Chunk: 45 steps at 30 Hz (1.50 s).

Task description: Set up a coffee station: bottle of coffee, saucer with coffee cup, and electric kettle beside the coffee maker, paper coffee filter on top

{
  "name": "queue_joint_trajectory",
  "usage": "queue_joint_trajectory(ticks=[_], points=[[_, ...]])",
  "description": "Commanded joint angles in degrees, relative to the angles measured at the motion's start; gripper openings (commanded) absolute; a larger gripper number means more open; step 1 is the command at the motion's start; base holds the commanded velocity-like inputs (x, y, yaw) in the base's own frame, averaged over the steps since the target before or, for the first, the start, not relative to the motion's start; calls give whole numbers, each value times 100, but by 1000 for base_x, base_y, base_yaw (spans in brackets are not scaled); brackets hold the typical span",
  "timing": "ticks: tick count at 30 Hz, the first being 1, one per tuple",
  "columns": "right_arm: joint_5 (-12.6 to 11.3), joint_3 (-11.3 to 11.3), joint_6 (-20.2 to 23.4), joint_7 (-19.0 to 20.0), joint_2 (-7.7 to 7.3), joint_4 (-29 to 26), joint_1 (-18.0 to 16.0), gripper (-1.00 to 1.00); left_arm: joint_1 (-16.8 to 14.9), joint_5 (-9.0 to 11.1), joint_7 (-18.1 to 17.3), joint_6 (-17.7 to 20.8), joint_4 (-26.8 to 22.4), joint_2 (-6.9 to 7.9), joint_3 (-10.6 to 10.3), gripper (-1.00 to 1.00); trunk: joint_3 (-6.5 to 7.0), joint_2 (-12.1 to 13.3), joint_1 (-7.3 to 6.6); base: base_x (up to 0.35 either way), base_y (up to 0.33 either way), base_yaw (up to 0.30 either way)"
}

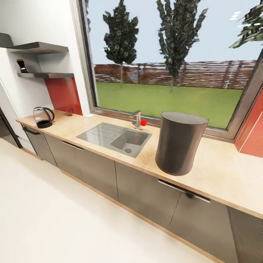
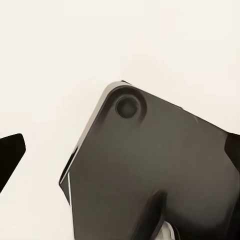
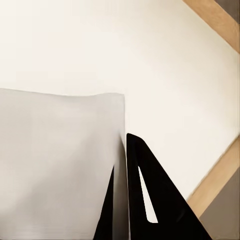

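The coffee maker point(image 1: 180, 143), a tall dark grey cylinder, stands on the kitchen countertop point(image 1: 223, 171) right of the sink. At the counter's far left end sits the glass electric kettle point(image 1: 43, 117). The bottle of coffee point(image 1: 22, 66) rests on the lower kitchen shelf point(image 1: 45, 75) above the kettle. A small flat white disc, likely the saucer point(image 1: 89, 115), lies by the window frame. My right gripper point(image 3: 123, 150) is shut on a pale sheet, the paper coffee filter point(image 3: 55, 165), over the floor. My left gripper point(image 2: 120, 150) is open, its black fingertips point(image 2: 10, 156) wide apart.
A steel sink point(image 1: 115, 138) with a tap point(image 1: 137, 119) and red knob lies between kettle and coffee maker. Grey cabinet fronts point(image 1: 146, 193) run under the counter. A second black shelf point(image 1: 38, 47) hangs above the first. A dark robot part point(image 2: 150, 170) sits under my left gripper.
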Motion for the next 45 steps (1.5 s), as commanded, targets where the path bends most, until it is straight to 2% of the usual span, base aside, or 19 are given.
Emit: queue_joint_trajectory(ticks=[1, 18, 27, 32, 45], points=[[30, -46, -36, -15, -4, 18, -8, -100, 2, 65, -39, -8, -8, 0, -10, 100, -10, -11, 3, 0, -45, 48], [31, -25, -90, -41, -13, 10, -8, -100, 2, 50, -44, -28, -25, 0, -16, 100, 110, -11, 3, 0, -6, 139], [23, -33, -140, -41, -28, 11, -8, -100, 2, 91, -37, -38, -171, 46, 10, 100, 179, -11, 3, 0, 0, 147], [13, -32, -224, -41, -25, 18, -8, -100, 2, 33, -20, -10, -165, 20, 1, 100, 187, -11, 3, 0, 0, 33], [8, -34, -247, -41, -21, 19, -8, -100, 2, 87, 9, 26, -90, 0, 5, 100, 188, -11, 3, 65, -217, 1]])
